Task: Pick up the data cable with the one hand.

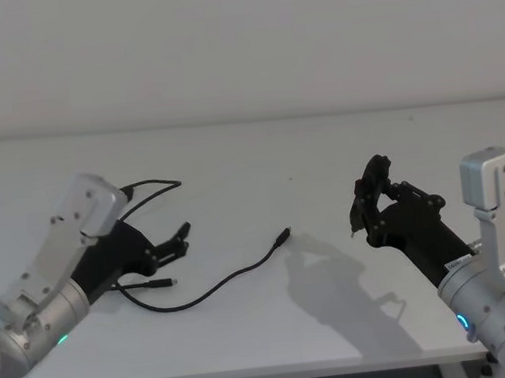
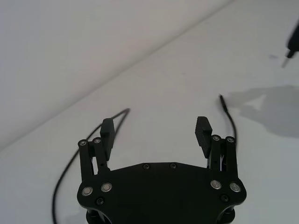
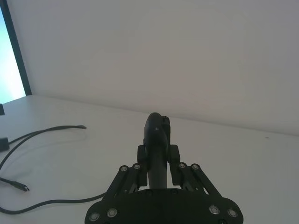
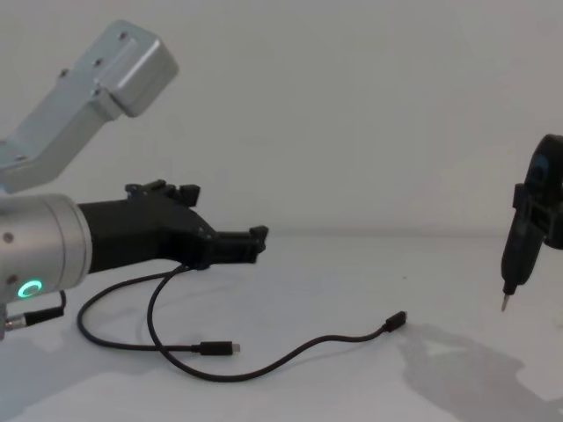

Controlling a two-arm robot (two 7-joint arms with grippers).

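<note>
The data cable point(image 1: 211, 290) is a thin black cord lying in loops on the white table point(image 1: 321, 155), one plug point(image 1: 283, 235) near the middle and another plug point(image 1: 167, 282) close to my left arm. My left gripper point(image 1: 178, 237), the one hand, hovers open just above the loops with nothing between its fingers point(image 2: 203, 131). The chest view shows the left gripper point(image 4: 255, 242) above the data cable point(image 4: 264, 365), apart from it. My right gripper point(image 1: 369, 197) hangs at the right, shut on a black-and-blue pointed tool point(image 4: 521, 246).
A loose strand of cable point(image 1: 157, 186) runs back past my left arm. The table's far edge meets a plain wall point(image 1: 237, 46). Its front edge point(image 1: 254, 377) lies close below the cable. Open table separates the two grippers.
</note>
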